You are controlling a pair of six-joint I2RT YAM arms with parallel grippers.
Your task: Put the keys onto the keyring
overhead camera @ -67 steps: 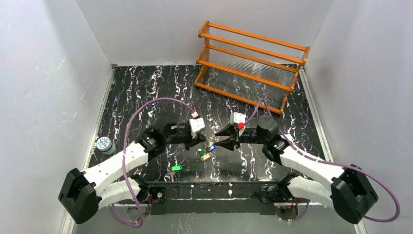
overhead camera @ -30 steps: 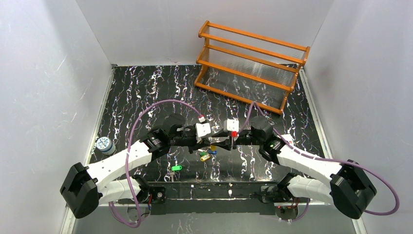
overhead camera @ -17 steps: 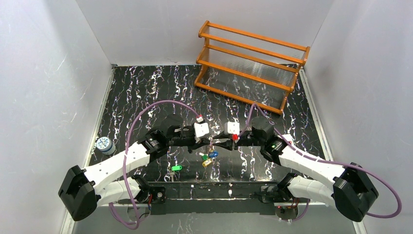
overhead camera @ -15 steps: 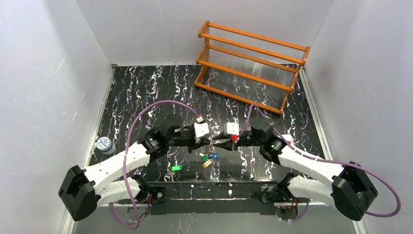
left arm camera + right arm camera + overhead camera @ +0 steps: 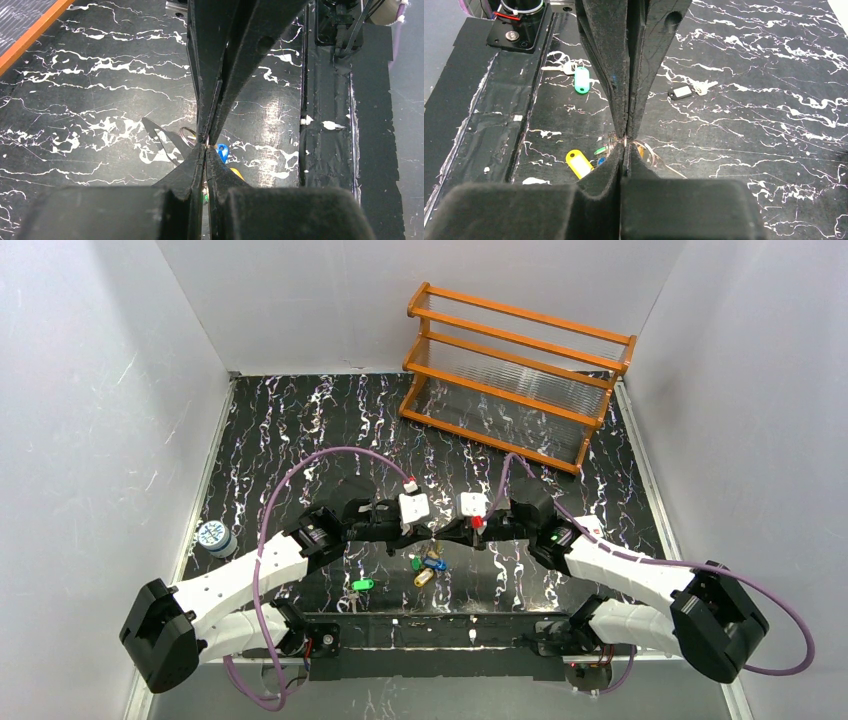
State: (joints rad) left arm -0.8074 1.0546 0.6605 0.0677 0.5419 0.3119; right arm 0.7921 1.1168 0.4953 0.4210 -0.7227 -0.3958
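My left gripper point(image 5: 429, 533) and right gripper point(image 5: 441, 533) meet tip to tip above the middle of the mat. Both are shut on the thin silvery keyring point(image 5: 650, 153), whose loop point(image 5: 186, 134) shows just beside the pinched tips. A bunch of keys hangs under them: a yellow-headed one point(image 5: 424, 577), a blue one point(image 5: 438, 563) and a small green one point(image 5: 415, 562). Another green-headed key point(image 5: 361, 584) lies loose on the mat near the front edge. A dark-headed key point(image 5: 681, 92) lies flat farther off.
An orange wooden rack point(image 5: 515, 370) stands at the back right. A small round blue-white can point(image 5: 212, 536) sits at the mat's left edge. Grey walls close in three sides, and the black mounting bar point(image 5: 440, 625) runs along the front.
The right gripper moved only a little beside the left one and its jaws closed on the ring. The key bunch shifted slightly under the joined tips. The left gripper stayed shut.
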